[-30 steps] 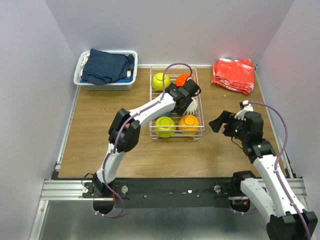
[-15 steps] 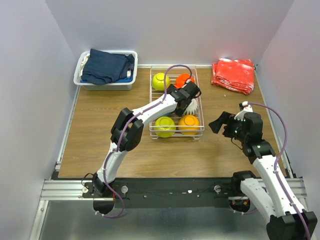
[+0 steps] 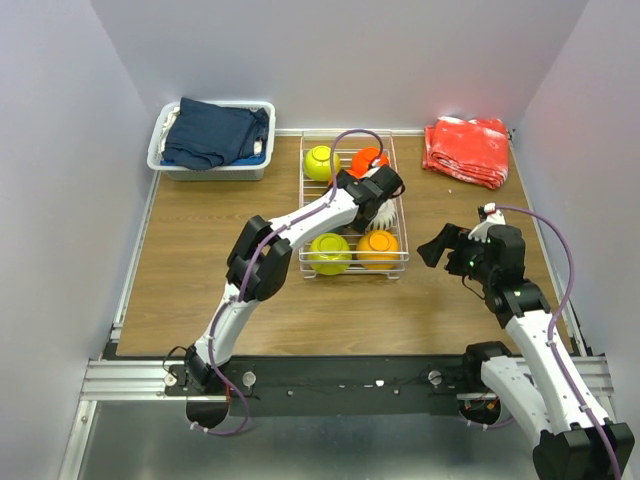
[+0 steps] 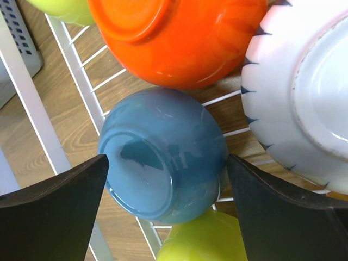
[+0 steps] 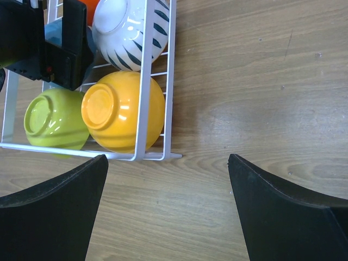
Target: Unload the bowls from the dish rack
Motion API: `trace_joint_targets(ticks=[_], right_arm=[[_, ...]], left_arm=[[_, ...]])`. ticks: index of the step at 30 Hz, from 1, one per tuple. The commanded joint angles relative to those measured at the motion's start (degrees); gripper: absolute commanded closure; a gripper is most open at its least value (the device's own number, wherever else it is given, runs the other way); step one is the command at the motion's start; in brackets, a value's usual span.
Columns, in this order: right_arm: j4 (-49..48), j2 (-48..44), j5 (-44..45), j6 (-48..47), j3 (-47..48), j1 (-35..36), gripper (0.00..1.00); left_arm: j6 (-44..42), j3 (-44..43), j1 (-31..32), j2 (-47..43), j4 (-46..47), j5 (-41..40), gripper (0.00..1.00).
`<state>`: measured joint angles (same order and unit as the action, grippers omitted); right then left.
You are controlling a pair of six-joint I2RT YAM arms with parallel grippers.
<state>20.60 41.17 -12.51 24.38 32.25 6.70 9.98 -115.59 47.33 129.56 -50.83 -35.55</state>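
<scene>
The white wire dish rack (image 3: 302, 215) stands mid-table. In it I see a yellow-green bowl (image 3: 321, 161), a red-orange bowl (image 3: 366, 158), a white striped bowl (image 3: 387, 212), a second yellow-green bowl (image 3: 329, 252) and an orange bowl (image 3: 378, 248). My left gripper (image 3: 375, 190) is low over the rack's middle and hides the blue bowl from above. In the left wrist view it (image 4: 166, 157) is open, one finger close on each side of the blue bowl (image 4: 163, 163), which lies tilted against a yellow-green bowl (image 4: 201, 242). My right gripper (image 3: 440, 245) is open and empty over bare table right of the rack.
A white bin of dark-blue cloth (image 3: 212, 135) stands at the back left and a red cloth (image 3: 467, 148) at the back right. In the right wrist view the rack's near right corner (image 5: 163, 155) shows between the fingertips of my open gripper (image 5: 167, 163).
My left gripper has crept slightly right and farther in over the rack. The right arm has not moved.
</scene>
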Motion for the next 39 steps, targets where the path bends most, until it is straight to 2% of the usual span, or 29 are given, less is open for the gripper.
trace_joint_targets(ticks=[1,14,27,34,39], right_arm=[[-1.26,-0.39,-0.06,-0.56,-0.96,0.24,0.00],[-1.62,-0.47,-0.23,-0.65,-1.14,0.33,0.00],[-1.97,-1.09,-0.14,-0.56,-1.58,0.24,0.00],[-1.88,-1.35,0.03,-0.56,-1.49,0.24,0.00],[-1.88,-1.53,0.12,-0.56,-1.49,0.24,0.00]], left_arm=[[2.68,-2.18,0.74,1.92,-3.30,-4.70,0.01],[3.38,-4.56,1.27,4.56,-4.72,-4.35,0.01],[4.00,-3.50,1.36,7.12,-6.13,-8.39,0.01],[2.94,-3.24,1.36,4.83,-4.98,-10.06,0.12],[2.42,-2.36,1.36,2.46,-3.76,-10.68,0.13]])
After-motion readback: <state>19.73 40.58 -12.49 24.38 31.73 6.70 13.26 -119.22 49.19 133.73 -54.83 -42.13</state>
